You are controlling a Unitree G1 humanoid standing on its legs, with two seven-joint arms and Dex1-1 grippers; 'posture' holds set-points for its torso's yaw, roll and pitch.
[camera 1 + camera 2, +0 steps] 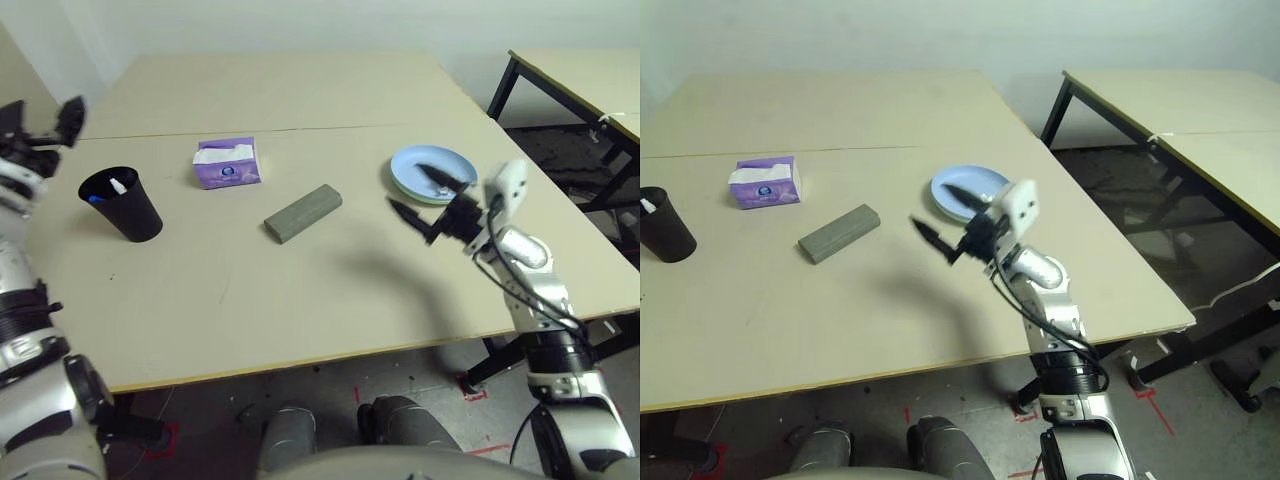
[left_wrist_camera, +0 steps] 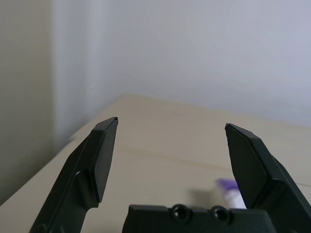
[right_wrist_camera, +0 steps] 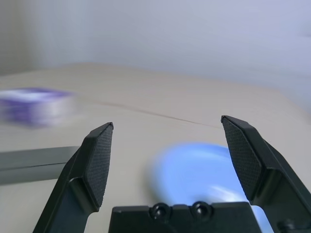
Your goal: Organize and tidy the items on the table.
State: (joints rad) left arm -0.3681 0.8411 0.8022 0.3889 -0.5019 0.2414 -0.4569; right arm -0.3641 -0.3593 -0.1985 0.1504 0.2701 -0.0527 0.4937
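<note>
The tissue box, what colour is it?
Purple with some white; the tissue box shows best in the left eye view.

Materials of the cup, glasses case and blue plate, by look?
Black cup: likely plastic, matte, smooth dark wall. Grey case: perhaps fabric or leatherette over a stiff shell, dull, straight-edged. Blue plate: plastic or ceramic, unclear; glossy highlight.

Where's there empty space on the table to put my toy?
The table looks bare along its near edge, in front of the grey case, and behind the seam. Another gap lies between the black cup and the case. It's most crowded at the blue plate, with the right gripper above the table there.
</note>
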